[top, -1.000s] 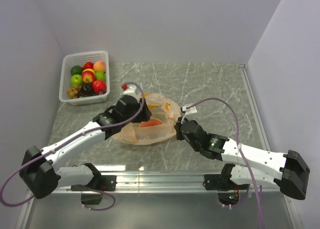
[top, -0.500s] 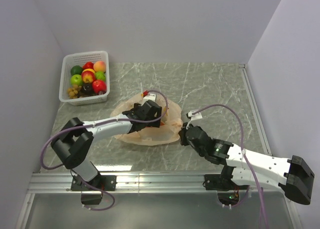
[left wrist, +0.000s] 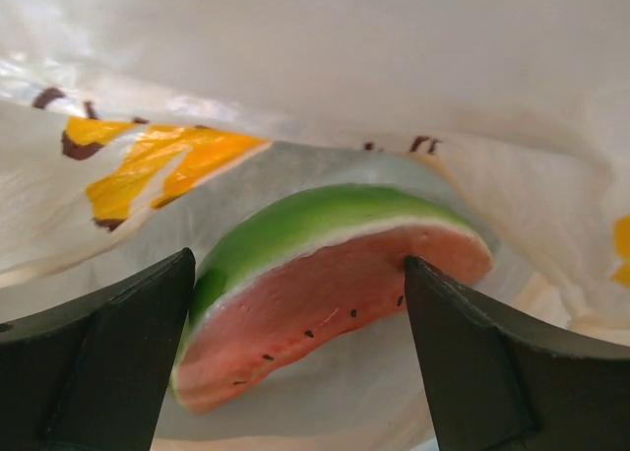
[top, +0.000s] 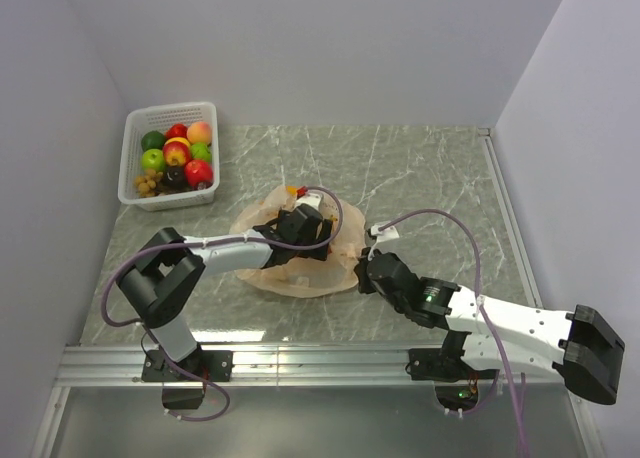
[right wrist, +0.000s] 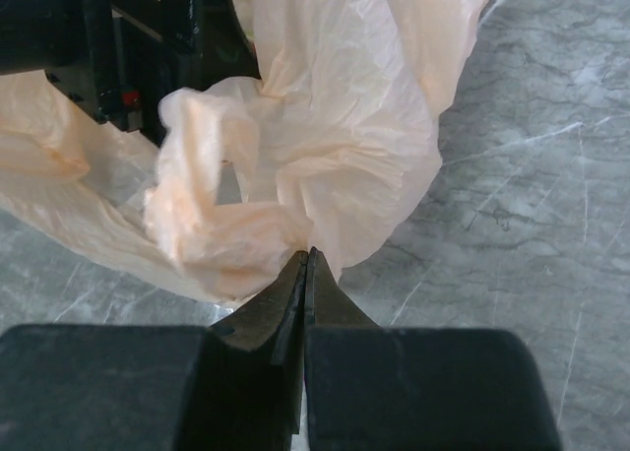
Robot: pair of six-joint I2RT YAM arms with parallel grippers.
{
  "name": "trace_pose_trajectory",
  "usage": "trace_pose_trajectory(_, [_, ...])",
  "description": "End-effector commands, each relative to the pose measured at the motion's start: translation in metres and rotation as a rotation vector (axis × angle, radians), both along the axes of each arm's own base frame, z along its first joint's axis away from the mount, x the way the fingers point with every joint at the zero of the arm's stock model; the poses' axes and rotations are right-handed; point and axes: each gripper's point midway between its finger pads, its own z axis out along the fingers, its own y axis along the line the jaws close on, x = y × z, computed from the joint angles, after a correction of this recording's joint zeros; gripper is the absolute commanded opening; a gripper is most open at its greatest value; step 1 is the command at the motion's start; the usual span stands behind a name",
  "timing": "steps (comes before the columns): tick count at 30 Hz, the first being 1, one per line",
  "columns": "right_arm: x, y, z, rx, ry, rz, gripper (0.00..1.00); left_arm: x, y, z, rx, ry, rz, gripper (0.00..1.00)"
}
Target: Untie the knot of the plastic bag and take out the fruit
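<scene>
Watermelon wedge (left wrist: pixel 325 284), a green-rinded toy with pink flesh, lies inside the thin peach plastic bag (right wrist: pixel 335 106) — my left claw (left wrist: pixel 297 274) stands wide open astride it, holding nothing, poised to close. My right claw (right wrist: pixel 305 259) is shut, pinching the bag's rim — to keep the mouth open, I judge.

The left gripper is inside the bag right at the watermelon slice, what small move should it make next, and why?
Probably close the left gripper on the watermelon slice. Its jaws stand open inside the bag, one finger beside each end of the slice, and the right gripper is shut on the bag's edge, which should steady it for a pull.
</scene>
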Motion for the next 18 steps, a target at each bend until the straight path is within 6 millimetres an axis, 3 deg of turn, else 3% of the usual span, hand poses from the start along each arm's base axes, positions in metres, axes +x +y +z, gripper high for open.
trace_pose_trajectory(1, [0.006, 0.008, 0.011, 0.038, -0.023, -0.004, 0.00, -0.001, 0.004, -0.019, 0.029, 0.001, 0.001, 0.92])
trace_pose_trajectory(5, [0.008, 0.007, 0.015, 0.027, -0.033, -0.006, 0.00, -0.006, 0.013, -0.041, 0.086, 0.060, 0.048, 0.99])
trace_pose_trajectory(9, [0.009, 0.002, 0.018, 0.018, -0.048, -0.018, 0.00, -0.015, 0.014, -0.037, 0.034, 0.086, 0.081, 0.99])
trace_pose_trajectory(14, [0.012, 0.001, 0.019, -0.004, -0.059, -0.015, 0.00, -0.029, 0.023, -0.037, -0.039, 0.110, 0.155, 0.74])
trace_pose_trajectory(18, [0.019, 0.001, 0.029, -0.011, -0.077, -0.030, 0.00, -0.036, 0.030, -0.036, -0.060, 0.110, 0.170, 0.42])
